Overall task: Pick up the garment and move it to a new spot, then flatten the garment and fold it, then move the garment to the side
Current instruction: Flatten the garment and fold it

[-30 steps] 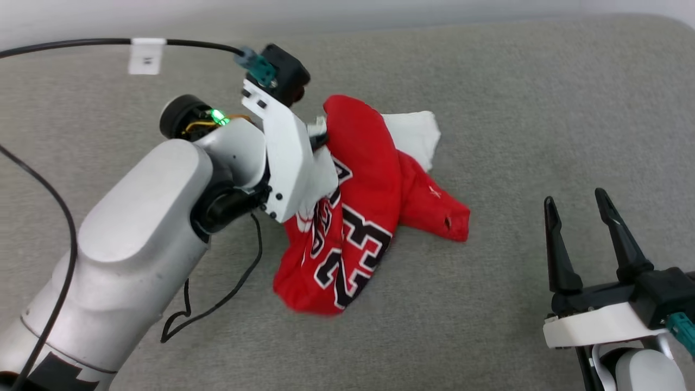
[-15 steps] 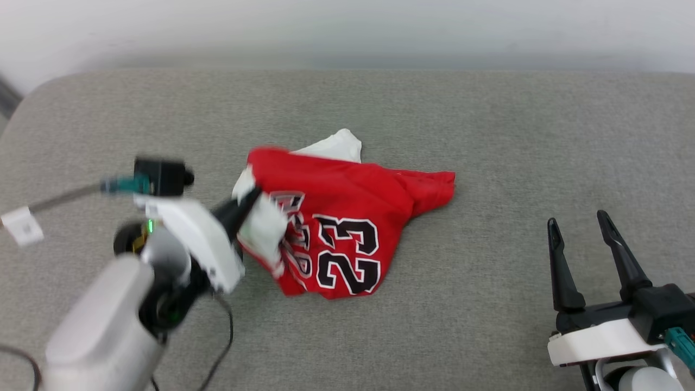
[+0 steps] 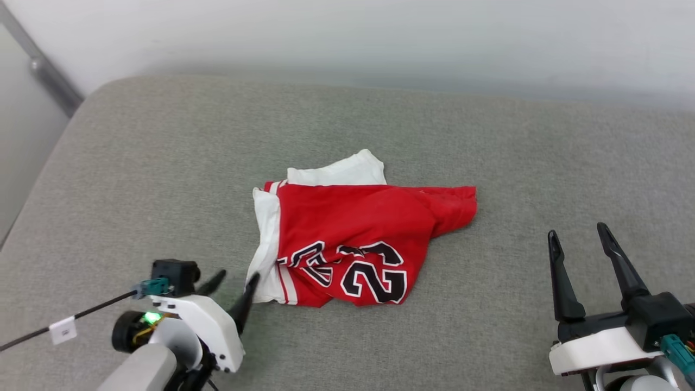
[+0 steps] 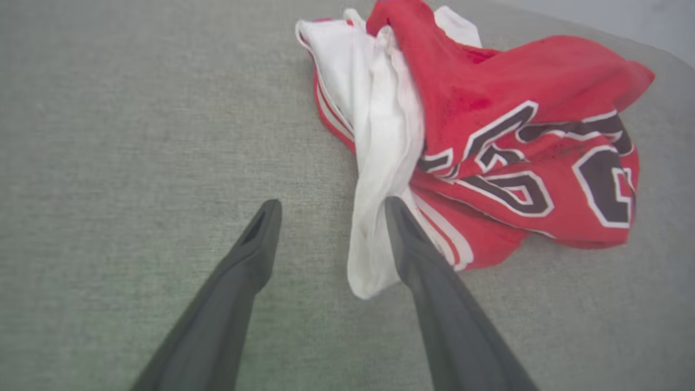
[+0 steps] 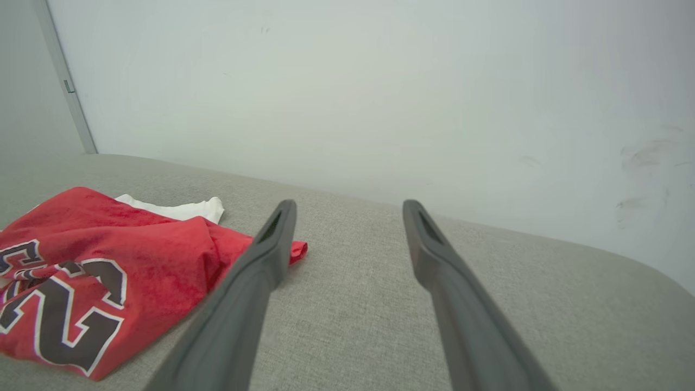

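- Since the Bulls 23 jersey (image 3: 347,239) is sitting in a crumpled heap around the middle of the grey fabric cushion (image 3: 163,163), I'd guess your "move it to a new spot" bit is done and you're at the start of flattening. It's bunched up on itself, number side up, with the far sleeve (image 3: 336,171) poking out toward the wall (image 3: 380,38).
- Your left gripper (image 3: 239,274) sits low at the near-left corner of the heap. That makes sense if you want to grab the near sleeve (image 4: 380,163) and drag it out flat.
- That gripper is spread fairly wide with nothing between the fingers. In the left wrist view one fingertip (image 4: 399,222) sits right against the white fabric, touching or as good as. The other is over bare cushion.
- Your right gripper (image 3: 577,230) is well off to the right, fingers apart about as wide, gripping nothing and well clear of the red cloth. Looks to me like it's just waiting its turn.
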Controlling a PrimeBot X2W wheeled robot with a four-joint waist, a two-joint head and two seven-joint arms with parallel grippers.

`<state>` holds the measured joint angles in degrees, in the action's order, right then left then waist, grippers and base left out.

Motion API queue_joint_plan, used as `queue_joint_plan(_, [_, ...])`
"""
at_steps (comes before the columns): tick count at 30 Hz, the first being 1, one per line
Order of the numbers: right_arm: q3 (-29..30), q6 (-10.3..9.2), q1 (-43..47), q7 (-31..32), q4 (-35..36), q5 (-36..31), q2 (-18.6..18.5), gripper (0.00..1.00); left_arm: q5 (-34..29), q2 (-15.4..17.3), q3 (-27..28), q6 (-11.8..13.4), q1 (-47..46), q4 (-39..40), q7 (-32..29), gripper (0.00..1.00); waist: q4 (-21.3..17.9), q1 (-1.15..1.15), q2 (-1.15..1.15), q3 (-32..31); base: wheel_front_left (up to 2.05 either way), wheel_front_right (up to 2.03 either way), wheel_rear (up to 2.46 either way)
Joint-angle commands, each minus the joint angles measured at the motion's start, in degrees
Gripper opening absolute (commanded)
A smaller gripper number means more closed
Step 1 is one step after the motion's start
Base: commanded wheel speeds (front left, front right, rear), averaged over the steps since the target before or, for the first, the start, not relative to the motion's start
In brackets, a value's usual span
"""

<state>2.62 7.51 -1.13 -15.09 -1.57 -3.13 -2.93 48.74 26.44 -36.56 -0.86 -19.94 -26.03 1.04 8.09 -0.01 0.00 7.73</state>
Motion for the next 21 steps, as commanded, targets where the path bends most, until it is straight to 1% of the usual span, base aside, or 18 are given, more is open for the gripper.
queue_joint_plan(1, [0.14,-0.04,0.38,-0.11,0.11,-0.37,0.10,1.00,-1.21,0.41,0.54,0.74,-0.39,0.12,1.82,1.00,0.82,0.01,0.00,-0.74,0.00,0.00,0.00])
queue_joint_plan(3, [0.49,-0.04,0.89,-0.11,0.37,-0.28,0.10,1.00,-1.81,-0.04,1.67,2.65,-0.65,0.63,4.98,1.00,1.50,0.01,0.00,-1.49,0.00,0.00,0.00])
queue_joint_plan(5, [0.59,-0.04,1.00,-0.11,0.54,-0.35,0.10,1.00,-3.11,0.57,2.64,3.85,-0.70,1.45,8.27,1.00,2.01,0.01,0.00,-2.02,0.00,0.00,0.00])
queue_joint_plan(8, [0.67,-0.04,1.35,-0.11,0.97,-0.26,0.10,1.00,-6.76,1.60,3.00,5.22,-0.69,4.23,12.32,1.00,2.86,0.01,0.00,-2.77,0.00,0.00,0.00])
queue_joint_plan(12, [0.50,-0.04,1.85,-0.11,1.64,0.01,0.10,1.00,-13.18,2.31,5.48,8.67,1.89,10.68,14.12,1.00,3.80,0.01,0.00,-3.58,0.00,0.00,0.00])
queue_joint_plan(13, [0.56,-0.04,1.98,-0.11,1.82,0.01,0.10,1.00,-15.47,2.03,7.11,9.75,2.50,13.58,14.20,1.00,4.08,0.01,0.00,-3.65,0.00,0.00,0.00])
queue_joint_plan(15, [0.68,-0.04,2.21,-0.10,2.16,-0.17,0.10,1.00,-18.70,0.48,9.81,11.11,5.67,18.56,14.18,1.00,4.73,0.01,0.00,-3.62,0.00,0.00,0.00])
queue_joint_plan(19, [0.22,-0.04,1.37,1.59,3.56,-0.35,0.10,1.00,-23.99,-2.21,14.56,11.08,10.84,25.52,14.15,1.00,6.55,0.01,0.00,-2.66,0.00,0.00,0.00])
queue_joint_plan(21, [-0.86,-0.04,0.19,3.69,4.86,-0.07,-0.21,1.00,-26.08,-3.46,15.74,10.29,12.46,27.00,14.15,1.00,7.55,0.01,0.00,-1.75,0.00,0.00,0.00])
